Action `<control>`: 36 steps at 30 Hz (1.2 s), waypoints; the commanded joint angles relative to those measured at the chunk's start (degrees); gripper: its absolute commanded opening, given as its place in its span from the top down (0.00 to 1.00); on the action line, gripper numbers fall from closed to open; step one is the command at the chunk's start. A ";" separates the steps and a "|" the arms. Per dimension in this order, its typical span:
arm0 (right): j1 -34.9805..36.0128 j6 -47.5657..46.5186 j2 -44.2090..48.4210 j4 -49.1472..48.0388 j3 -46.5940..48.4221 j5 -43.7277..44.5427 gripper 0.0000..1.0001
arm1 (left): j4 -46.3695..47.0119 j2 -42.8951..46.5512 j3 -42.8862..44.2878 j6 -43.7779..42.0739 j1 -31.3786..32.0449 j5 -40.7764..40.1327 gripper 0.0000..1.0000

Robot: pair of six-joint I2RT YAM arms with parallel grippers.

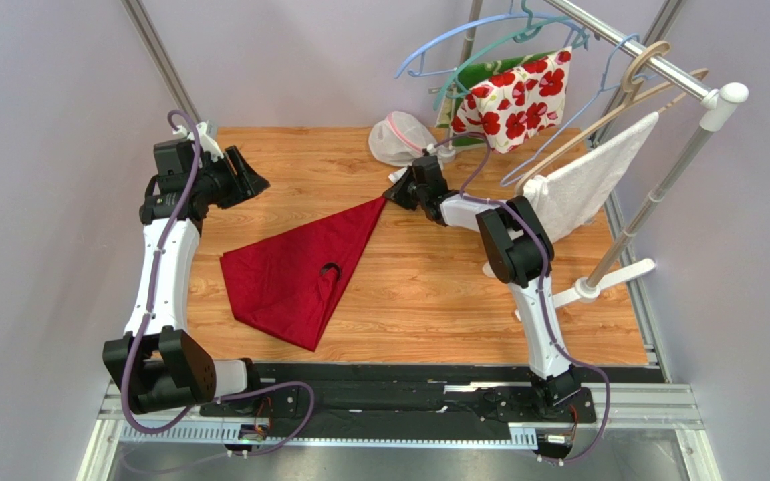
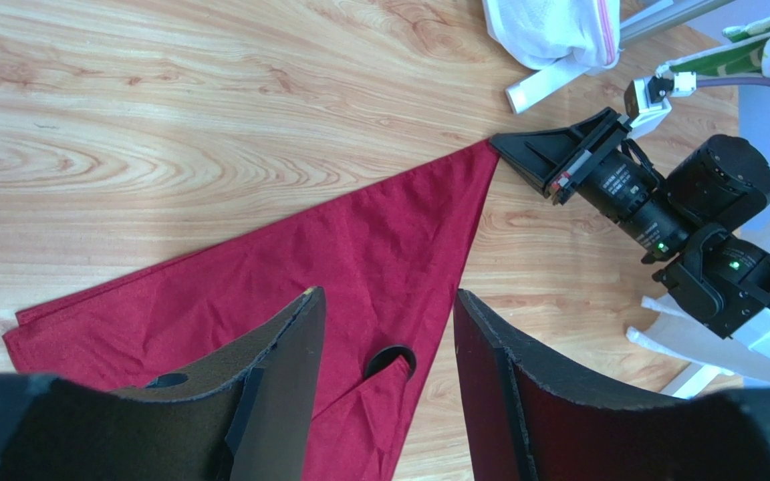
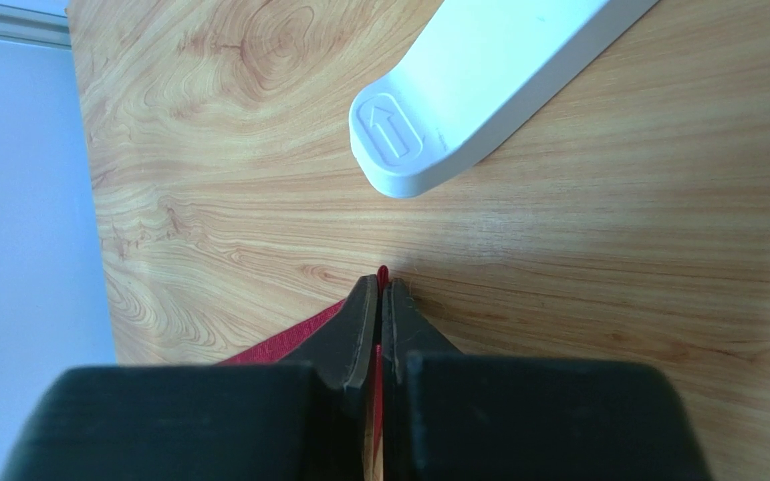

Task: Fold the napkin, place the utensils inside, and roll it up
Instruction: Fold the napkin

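The light is bright, even and diffuse, falling from overhead. In the top view the tabletop (image 1: 429,291) shows no glare. The arms cast only faint, soft-edged shadows on it, and the napkin (image 1: 299,271) reads as saturated crimson with shallow shading at its folds. That view is sharp from edge to edge. In the left wrist view the wood grain is crisp, while the left pincer (image 2: 387,295) in the foreground is dark and slightly soft. In the right wrist view the right pincer (image 3: 380,286) is near-black and blurred toward the bottom. A paler wash of light lies on the wood to its right, and the white rack foot (image 3: 479,90) is almost blown out.
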State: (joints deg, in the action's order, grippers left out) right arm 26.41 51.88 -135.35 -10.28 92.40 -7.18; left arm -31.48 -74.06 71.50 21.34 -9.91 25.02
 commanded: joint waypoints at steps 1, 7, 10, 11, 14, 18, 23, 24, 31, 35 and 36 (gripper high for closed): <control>-1.01 0.33 1.22 -0.25 -2.31 1.73 1.00 | 1.16 0.32 0.21 0.54 -0.55 1.09 0.41; -3.38 0.86 6.06 -4.73 -5.82 1.03 1.00 | 1.34 0.23 0.13 0.63 -0.55 1.26 0.41; -3.65 0.94 8.69 -8.68 -8.28 -0.81 1.00 | 1.34 0.15 0.13 0.72 -0.63 1.44 0.41; -3.56 0.94 9.31 -9.57 -8.72 -2.65 1.00 | 1.43 0.23 0.13 0.72 -0.55 1.27 0.41; -2.95 2.43 11.15 -13.96 -11.18 -6.34 1.00 | 1.34 0.23 0.13 0.81 -0.55 1.44 0.41; -1.11 5.42 13.35 -23.09 -15.75 -10.83 1.00 | 1.43 0.23 0.04 0.81 -0.55 1.44 0.41; 3.80 9.28 15.02 -28.99 -19.89 -15.84 1.00 | 1.43 0.23 0.04 0.89 -0.55 1.44 0.41; 4.69 9.73 15.20 -30.48 -20.33 -16.20 1.00 | 1.51 0.32 0.04 0.89 -0.63 1.35 0.41; 11.98 13.07 16.08 -34.28 -23.49 -18.66 1.00 | 1.60 0.50 -0.05 0.98 -0.63 1.62 0.41; 15.33 13.16 17.14 -34.19 -24.99 -19.36 1.00 | 1.52 0.67 -0.05 0.98 -0.55 1.62 0.41; 15.86 13.68 17.31 -34.36 -25.60 -19.45 1.00 | 1.60 0.67 -0.05 1.07 -0.55 1.70 0.41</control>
State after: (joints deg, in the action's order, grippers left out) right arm 40.34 63.88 -122.15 -39.94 68.10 -25.15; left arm -31.44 -74.06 71.50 21.78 -9.91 25.43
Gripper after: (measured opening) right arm 0.011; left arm 0.589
